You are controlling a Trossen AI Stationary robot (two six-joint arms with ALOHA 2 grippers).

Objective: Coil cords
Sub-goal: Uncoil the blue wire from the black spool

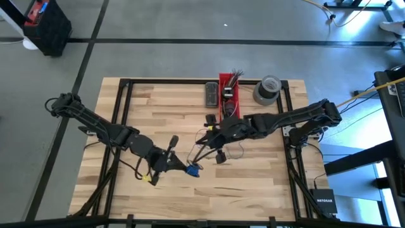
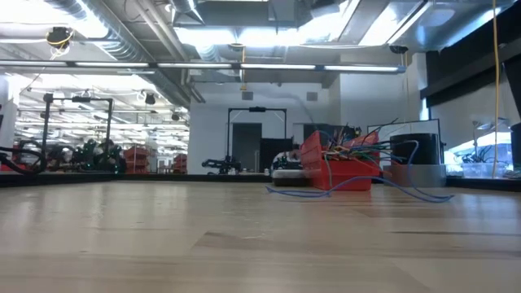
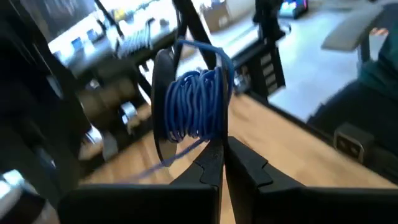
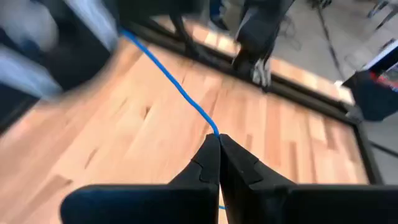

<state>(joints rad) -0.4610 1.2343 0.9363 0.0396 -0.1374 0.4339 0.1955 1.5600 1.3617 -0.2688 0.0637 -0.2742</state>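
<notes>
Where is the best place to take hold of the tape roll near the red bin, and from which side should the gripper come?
Probably from straight above. The tape roll lies flat at the table's far edge with its hole facing up, so one finger could go into the hole and the other outside, pinching the wall. Take the wall on the side away from the red bin, where nothing crowds it.

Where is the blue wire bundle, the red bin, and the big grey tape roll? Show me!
blue wire bundle (image 3: pixel 198 104): left wrist view, middle of the wound loops above the closed fingers.
red bin (image 1: pixel 228 95): high view, its long red wall.
grey tape roll (image 1: pixel 267 89): high view, its top ring.
</notes>
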